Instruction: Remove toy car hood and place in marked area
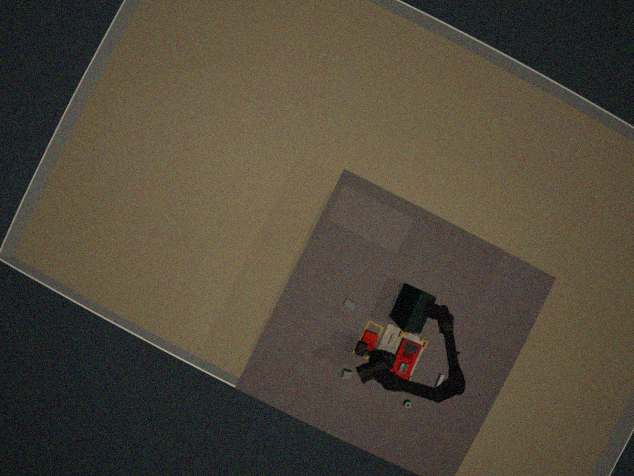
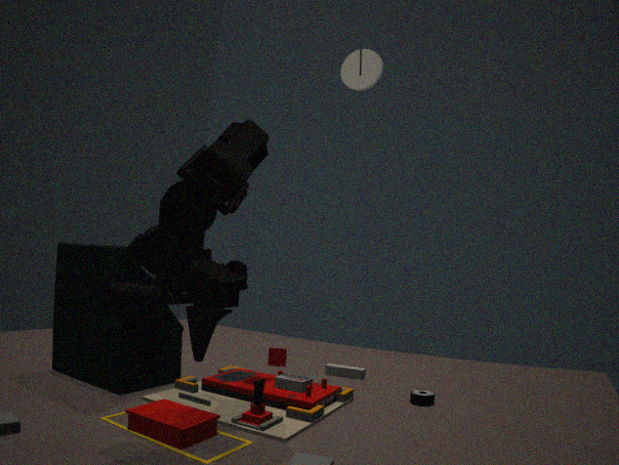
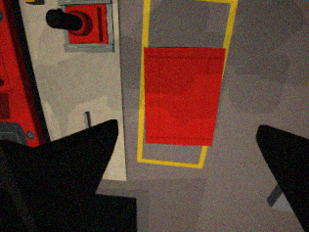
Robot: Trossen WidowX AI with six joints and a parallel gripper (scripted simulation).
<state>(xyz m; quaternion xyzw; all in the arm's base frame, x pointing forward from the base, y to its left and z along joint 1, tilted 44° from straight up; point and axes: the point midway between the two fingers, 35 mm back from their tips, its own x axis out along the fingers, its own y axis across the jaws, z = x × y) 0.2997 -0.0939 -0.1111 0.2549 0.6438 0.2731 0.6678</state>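
The hood, a flat red block (image 1: pixel 369 339) (image 2: pixel 172 420) (image 3: pixel 183 97), lies flat on the table within the yellow outline of the marked area (image 2: pixel 229 451) (image 3: pixel 171 163). One long side of the hood is very near the yellow line; whether it overlaps it is hard to tell. The toy car's red body (image 2: pixel 262 382) (image 3: pixel 15 53) stands beside it on a cream plate (image 1: pixel 390 338) (image 3: pixel 93 77), with the hood off. My gripper (image 3: pixel 187 128) is wide open and empty, raised above the table. Its fingers stand apart from the hood. Only one finger shows clearly in the exterior view.
A small red and black post piece (image 2: pixel 257 410) (image 3: pixel 88 23) stands on the cream plate. A large dark box (image 1: pixel 409 307) (image 2: pixel 114 319) stands by the arm. A black ring (image 1: pixel 407 404) (image 2: pixel 422 398) and grey blocks (image 1: pixel 349 303) (image 2: pixel 345 371) lie around the car.
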